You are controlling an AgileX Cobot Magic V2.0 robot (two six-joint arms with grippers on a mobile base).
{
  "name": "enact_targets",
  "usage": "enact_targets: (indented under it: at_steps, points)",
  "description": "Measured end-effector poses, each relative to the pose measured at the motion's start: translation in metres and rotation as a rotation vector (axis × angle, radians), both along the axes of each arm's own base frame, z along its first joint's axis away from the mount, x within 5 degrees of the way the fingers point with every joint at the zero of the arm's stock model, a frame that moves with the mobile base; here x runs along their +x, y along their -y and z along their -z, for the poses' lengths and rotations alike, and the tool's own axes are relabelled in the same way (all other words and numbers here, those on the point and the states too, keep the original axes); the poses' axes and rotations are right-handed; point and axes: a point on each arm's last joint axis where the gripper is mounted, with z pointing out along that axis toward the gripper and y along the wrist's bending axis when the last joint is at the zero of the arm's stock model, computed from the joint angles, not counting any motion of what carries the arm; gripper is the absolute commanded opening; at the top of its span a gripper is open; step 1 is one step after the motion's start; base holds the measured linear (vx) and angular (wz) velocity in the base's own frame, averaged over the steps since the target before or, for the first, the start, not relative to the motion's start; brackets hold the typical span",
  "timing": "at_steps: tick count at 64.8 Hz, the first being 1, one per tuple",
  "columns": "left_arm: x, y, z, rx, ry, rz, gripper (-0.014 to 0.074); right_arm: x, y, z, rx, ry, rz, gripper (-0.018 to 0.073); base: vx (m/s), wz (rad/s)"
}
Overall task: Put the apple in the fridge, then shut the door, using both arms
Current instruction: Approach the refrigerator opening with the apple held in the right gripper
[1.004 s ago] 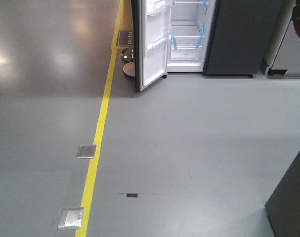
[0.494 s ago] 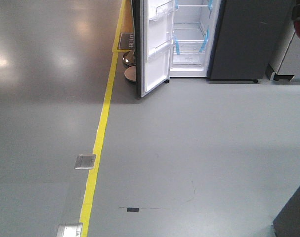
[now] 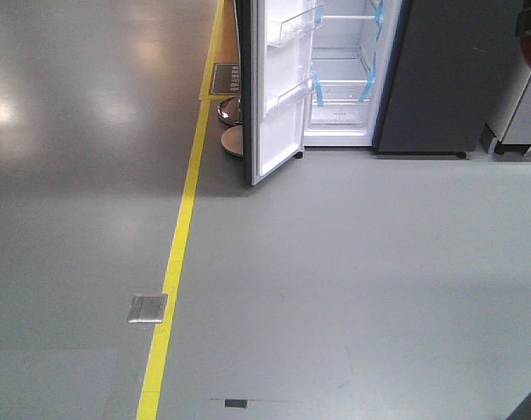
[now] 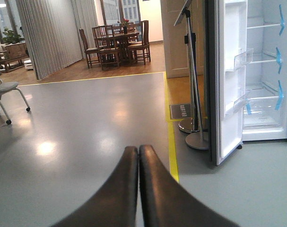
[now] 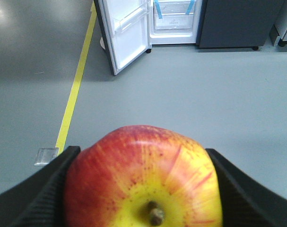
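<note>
Top of the front view: the fridge [image 3: 344, 87] was cut off by the upper frame edge, with its lower glass shelves and blue tape strips in view. The door [image 3: 278, 122] stood upright, swung wide. Its white inner face and clear bins were turned to the right, and its free edge pointed down-frame toward the camera.

In the right wrist view the apple [image 5: 143, 182] filled the bottom centre, its underside cropped by the lower edge and its stem facing the lens. It was clamped between the right gripper's [image 5: 143, 189] two black fingers [image 5: 48, 194].

The left gripper [image 4: 138, 151] had its pads pressed together, holding nothing.

Bare grey floor lay wide between camera and fridge. A yellow line [image 3: 173, 262] ran down the left, and round stand bases [image 3: 230, 131] sat just left of the door.
</note>
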Motion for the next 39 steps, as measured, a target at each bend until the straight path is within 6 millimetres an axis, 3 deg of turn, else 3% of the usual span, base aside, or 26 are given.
enact_targets:
  at_steps: [39]
  points:
    - [0.0000,0.0000,0.0000,0.000,0.000,0.000,-0.0006,0.0000,0.0000,0.0000,0.000,0.000,0.000,0.0102,0.19,-0.01]
